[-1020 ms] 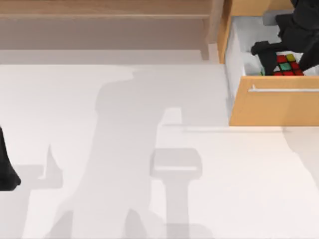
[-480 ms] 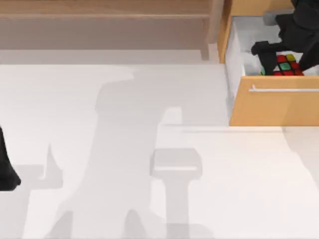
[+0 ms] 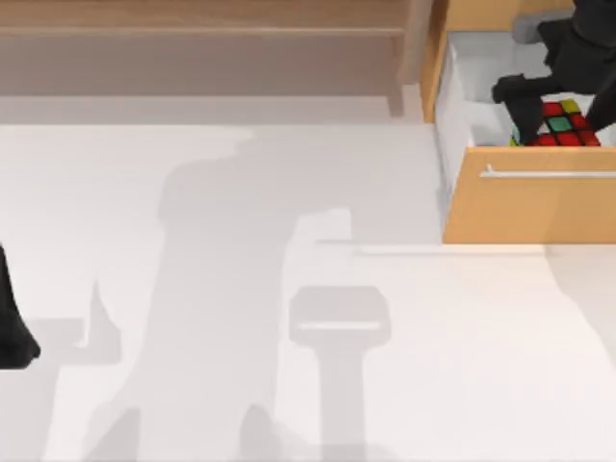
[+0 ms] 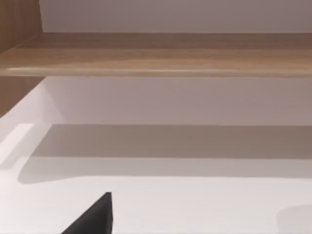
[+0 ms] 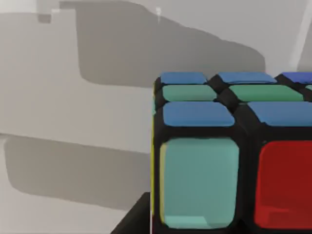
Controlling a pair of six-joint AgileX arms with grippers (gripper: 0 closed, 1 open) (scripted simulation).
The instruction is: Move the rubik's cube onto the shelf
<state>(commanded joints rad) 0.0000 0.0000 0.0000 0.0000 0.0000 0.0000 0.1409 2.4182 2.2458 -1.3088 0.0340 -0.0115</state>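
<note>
right tool (image 3: pixel 549 111) gripped the cube (image 3: pixel 566 123) inside the open drawer (image 3: pixel 529 197); left arm (image 3: pixel 12 327) sat parked at table's left

cabinet: orange-wood drawer cabinet (image 3: pixel 525 207), upper right of top view, drawer pulled open | handle: silver bar handle (image 3: pixel 549 173) across the drawer front | table: white table (image 3: pixel 289 366) filling the lower frame, grey shadows across it

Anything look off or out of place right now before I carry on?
Nothing looks damaged or spilled. The rubik's cube sits inside the open drawer at the table's right, with the right tool around it, so it is not yet on the shelf. The left arm is parked at the left edge.
</note>
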